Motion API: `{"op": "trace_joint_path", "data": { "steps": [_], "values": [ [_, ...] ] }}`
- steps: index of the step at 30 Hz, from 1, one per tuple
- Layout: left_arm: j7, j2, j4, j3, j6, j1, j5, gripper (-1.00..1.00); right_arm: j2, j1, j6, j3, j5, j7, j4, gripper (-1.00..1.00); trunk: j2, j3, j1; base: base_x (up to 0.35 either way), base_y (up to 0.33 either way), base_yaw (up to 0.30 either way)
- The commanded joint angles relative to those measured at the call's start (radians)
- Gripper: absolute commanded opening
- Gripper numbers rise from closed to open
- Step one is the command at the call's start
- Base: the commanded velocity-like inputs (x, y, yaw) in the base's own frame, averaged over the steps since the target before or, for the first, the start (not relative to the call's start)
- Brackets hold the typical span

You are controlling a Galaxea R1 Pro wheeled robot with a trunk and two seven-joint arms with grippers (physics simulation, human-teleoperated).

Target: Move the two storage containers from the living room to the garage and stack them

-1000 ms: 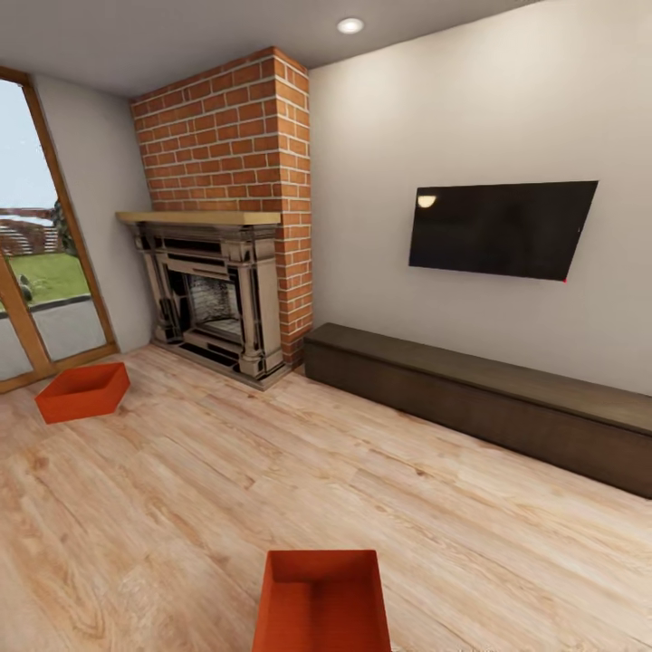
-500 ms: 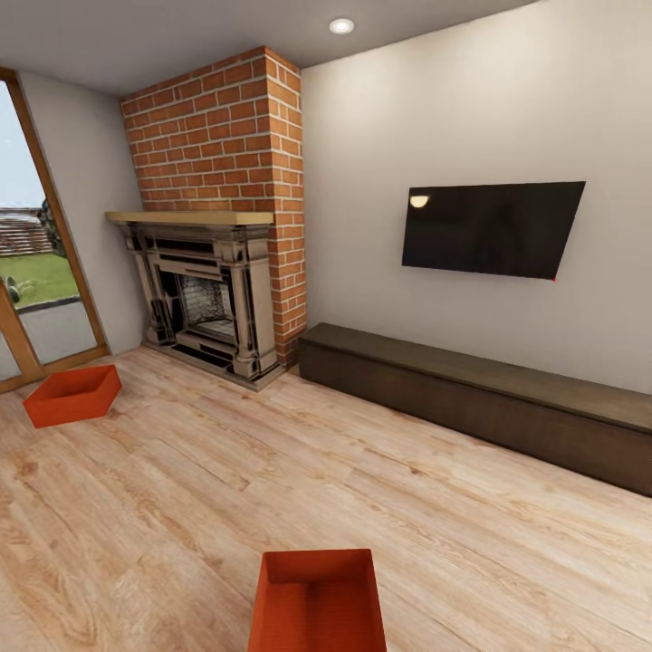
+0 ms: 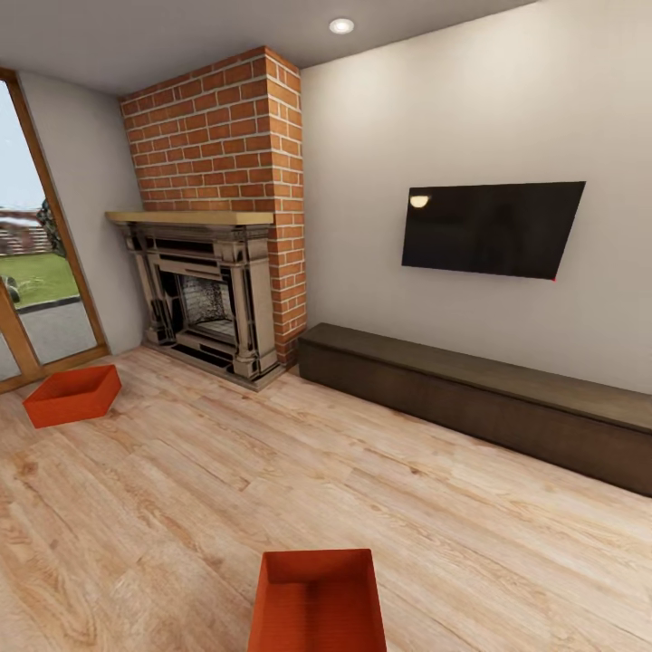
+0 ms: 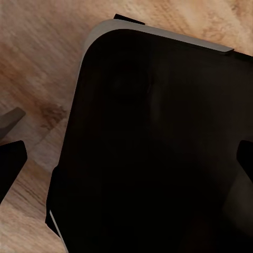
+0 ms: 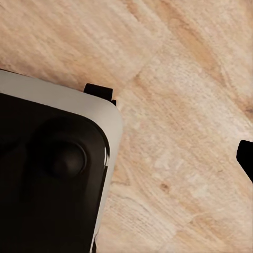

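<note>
Two red-orange open-top storage containers rest on the light wood-plank floor of the living room. One container (image 3: pixel 319 599) lies close in front of me at the bottom of the head view, partly cut off by the frame. The other container (image 3: pixel 72 395) sits far left by the glass door. Neither arm shows in the head view. My left gripper (image 4: pixel 126 161) hangs over my dark base with its fingertips (image 4: pixel 9 163) wide apart and nothing between them. My right gripper (image 5: pixel 126 158) is also empty, one fingertip (image 5: pixel 246 157) showing at the frame's edge.
A red brick fireplace (image 3: pixel 217 272) with a pale mantel stands in the far corner. A long dark low cabinet (image 3: pixel 480 398) runs along the wall under a black TV (image 3: pixel 493 228). A wood-framed glass door (image 3: pixel 36 299) is at the left.
The whole head view shifted slightly a second ago, so the camera moved, then held still. Both containers stay where they were on the floor.
</note>
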Motion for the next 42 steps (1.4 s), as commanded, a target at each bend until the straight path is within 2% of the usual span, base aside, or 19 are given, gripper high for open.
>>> {"op": "trace_joint_path", "data": {
  "steps": [1, 29, 42],
  "values": [
    [0.001, 0.0, -0.001, 0.001, -0.002, 0.0, 0.004, 1.0, -0.001, -0.001, 0.001, 0.008, -0.01, 0.0, 0.0, 1.0, 0.0, -0.001, 0.0, 0.0, 0.0, 0.0],
    [0.001, 0.0, -0.001, 0.001, -0.002, 0.0, 0.004, 1.0, 0.0, -0.001, 0.003, 0.007, -0.01, 0.0, 0.0, 1.0, 0.0, -0.001, 0.0, 0.014, 0.019, 0.0],
    [0.001, 0.0, -0.001, 0.001, -0.002, 0.0, 0.004, 1.0, -0.003, 0.0, -0.003, 0.008, -0.006, 0.011, 0.0, 1.0, 0.0, -0.019, 0.0, 0.0, 0.0, 0.0]
  ]
}}
